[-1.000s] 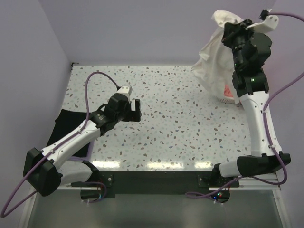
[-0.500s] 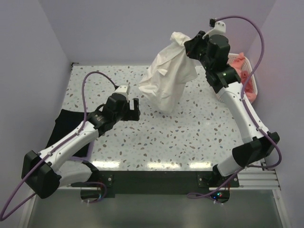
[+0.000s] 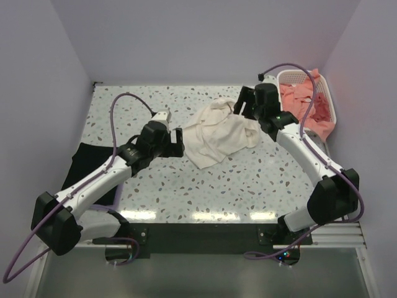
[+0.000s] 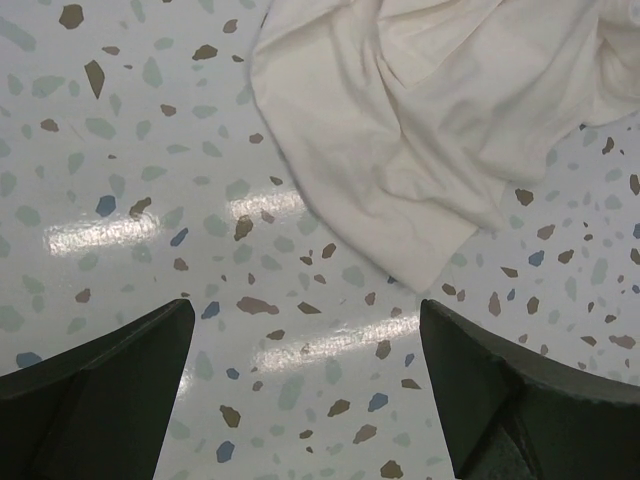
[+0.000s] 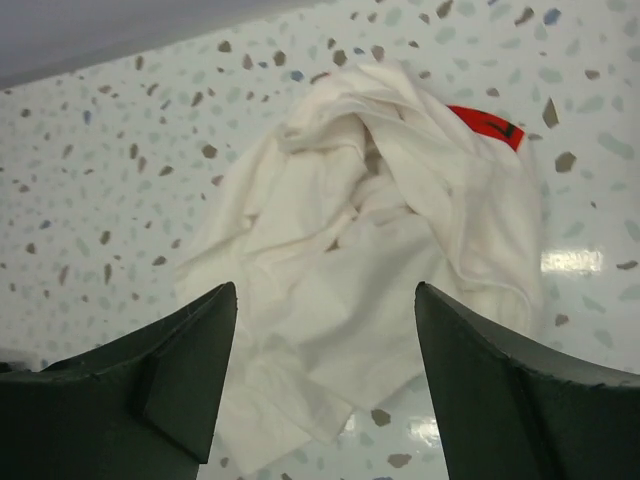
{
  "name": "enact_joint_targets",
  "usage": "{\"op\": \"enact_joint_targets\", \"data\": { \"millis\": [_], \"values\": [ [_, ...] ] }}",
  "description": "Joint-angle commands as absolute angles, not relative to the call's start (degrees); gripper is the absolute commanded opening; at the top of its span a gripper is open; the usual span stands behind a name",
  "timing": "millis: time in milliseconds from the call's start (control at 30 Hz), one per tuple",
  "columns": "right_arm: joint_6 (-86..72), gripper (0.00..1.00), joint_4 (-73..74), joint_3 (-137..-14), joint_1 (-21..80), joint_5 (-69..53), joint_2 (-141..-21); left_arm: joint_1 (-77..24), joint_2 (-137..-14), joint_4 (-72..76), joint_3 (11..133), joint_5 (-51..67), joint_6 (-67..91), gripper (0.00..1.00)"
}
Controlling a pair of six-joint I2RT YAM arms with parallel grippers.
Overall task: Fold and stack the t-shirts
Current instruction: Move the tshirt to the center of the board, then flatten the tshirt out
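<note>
Cotton is lying crumpled on the counter (image 3: 248,180): the cream-white t-shirt (image 3: 218,131) is sitting in a loose heap a little right of the middle and nearer the far edge, with a scrap of its red print (image 5: 486,125) peeking out in the right wrist view. Judging by the deep folds, it is behaving as light, limp cloth that is going to sag and bunch rather than keep any shape. A pinch on a single layer at a hem or shoulder corner is therefore looking safer than a grab into the pile, though no such edge is showing clearly. The right hand (image 3: 243,107) is hovering over the heap's far right side, jaws spread and holding nothing. The left hand (image 3: 175,143) is waiting just beside the heap's left hem, likewise spread wide and empty, apart from the cloth. The black t-shirt (image 3: 87,162) is lying at the left edge, and salmon-pink ones (image 3: 304,102) are filling the basket (image 3: 291,76) at the far right corner.
</note>
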State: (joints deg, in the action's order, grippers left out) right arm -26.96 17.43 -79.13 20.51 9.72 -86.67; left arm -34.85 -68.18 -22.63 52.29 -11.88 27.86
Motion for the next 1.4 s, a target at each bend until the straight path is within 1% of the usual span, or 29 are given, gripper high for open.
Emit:
{"op": "enact_joint_targets", "data": {
  "millis": [0, 100, 133, 200, 300, 400, 500, 700, 767, 800, 833, 900, 933, 967, 1000, 1033, 1067, 1167, 1267, 1300, 1367],
  "values": [
    [-28.73, 0.74, 16.27, -69.66, 20.04, 15.81, -79.91, -34.37, -70.92, -19.07, 53.43, -8.1, 31.1, 1.0],
    [-29.96, 0.71, 14.68, -63.04, 17.94, 14.78, -78.13, -34.72, -76.62, -16.28, 53.88, -5.8, 35.57, 1.0],
    [-30.23, 0.69, 14.68, -61.89, 16.28, 12.16, -78.13, -35.24, -77.86, -15.74, 53.79, -7.37, 36.64, 0.98],
    [-31.11, 0.67, 14.07, -58.65, 14.6, 11.95, -78.49, -35.68, -80.67, -14.95, 53.62, -9.22, 39.71, 0.98],
    [-32.43, 0.63, 10.39, -54.42, 9.68, 8.01, -80.49, -36.38, -87.86, -11.7, 53.52, -10.63, 42.7, 0.93],
    [-31.99, 0.63, 8.27, -53.09, 8.26, 5.63, -83.39, -37.7, -92.27, -10.37, 55.8, -11.25, 43.68, 0.89],
    [-32.78, 0.63, 4.67, -51.24, 8.26, 5.62, -85.51, -38.58, -99.82, -11.69, 59.75, -12.66, 44.03, 0.84],
    [-33.13, 0.63, 0.53, -51.68, 8.26, 6.23, -91.84, -39.29, -105.81, -10.11, 63.28, -12.39, 44.38, 0.8],
    [-33.31, 0.58, 0.26, -52.73, 8.35, 6.85, -94.03, -39.37, -106.7, -10.2, 64.24, -12.83, 44.47, 0.73],
    [-33.22, 0.56, 0.26, -53.26, 8.35, 7.29, -94.74, -39.29, -107.31, -10.54, 64.68, -13.27, 44.39, 0.62],
    [-33.31, 0.47, 0.26, -53.7, 8.26, 7.73, -95.27, -39.37, -107.58, -10.55, 64.95, -13.88, 44.3, 0.56],
    [-33.14, 0.4, 0.18, -54.75, 8.26, 8.43, -96.41, -39.29, -107.75, -11.16, 65.74, -14.59, 44.03, 0.4],
    [-33.05, 0.35, 0.26, -55.28, 8.26, 9.05, -96.85, -38.85, -107.75, -11.68, 66.35, -15.46, 43.95, 0.26],
    [-33.05, 0.21, 2.09, -56.76, 8.17, 9.57, -97.29, -38.24, -107.84, -12.47, 67.84, -15.9, 43.86, 0.19],
    [-32.87, 0.12, 2.98, -57.39, 8.17, 9.84, -97.38, -37.36, -107.49, -14.22, 68.63, -16.17, 43.86, 0.04],
    [-32.87, 0.05, 3.95, -57.83, 8.09, 10.19, -97.12, -34.92, -107.14, -14.76, 69.25, -16.26, 43.86, 0.0],
    [-32.96, 0.0, 5.26, -58.09, 8.09, 10.11, -95.64, -33.5, -106.53, -15.03, 69.69, -16.17, 43.86, 0.0],
    [-32.96, 0.0, 8.85, -58.27, 8.17, 10.46, -92.21, -27.52, -103.54, -15.29, 70.66, -16.52, 42.89, 0.0],
    [-32.35, 0.0, 13.17, -58.27, 8.09, 10.38, -85.71, -23.04, -100.73, -17.22, 72.24, -19.59, 41.66, 0.0],
    [-32.34, 0.0, 14.14, -58.18, 8.17, 10.46, -81.95, -21.98, -99.59, -17.92, 72.59, -19.77, 41.4, 0.0],
    [-31.56, 0.0, 17.21, -57.83, 8.09, 10.37, -78.33, -18.64, -98.36, -18.63, 73.21, -19.69, 41.48, 0.0]
  ]
}}
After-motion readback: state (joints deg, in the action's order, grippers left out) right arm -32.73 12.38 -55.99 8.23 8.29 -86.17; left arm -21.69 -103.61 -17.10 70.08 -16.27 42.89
